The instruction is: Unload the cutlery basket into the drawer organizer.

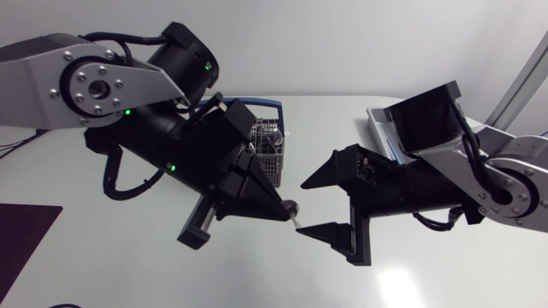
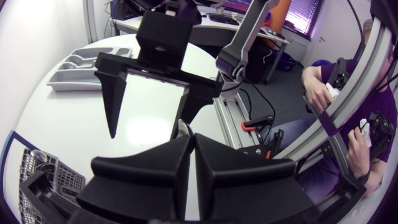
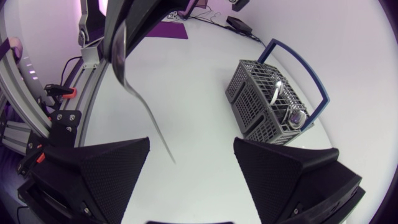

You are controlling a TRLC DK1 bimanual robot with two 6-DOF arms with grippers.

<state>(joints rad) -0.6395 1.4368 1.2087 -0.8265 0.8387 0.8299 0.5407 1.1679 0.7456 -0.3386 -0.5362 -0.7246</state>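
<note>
My left gripper (image 1: 285, 210) is shut on a metal spoon (image 1: 296, 216), held near its bowl above the table's middle. In the right wrist view the spoon (image 3: 146, 106) hangs from the left gripper (image 3: 127, 25), its thin handle ending between my right gripper's (image 3: 193, 165) open fingers without touching them. In the head view the right gripper (image 1: 313, 205) faces the left one, fingers spread either side of the spoon. The grey wire cutlery basket (image 1: 269, 142) with a blue handle stands behind the left gripper and holds more cutlery (image 3: 287, 107). The grey drawer organizer (image 2: 87, 64) lies behind the right arm.
The organizer (image 1: 379, 128) sits at the table's far right, partly hidden by my right arm. A dark mat (image 1: 21, 244) lies at the table's front left edge. Bare white table spreads below both grippers.
</note>
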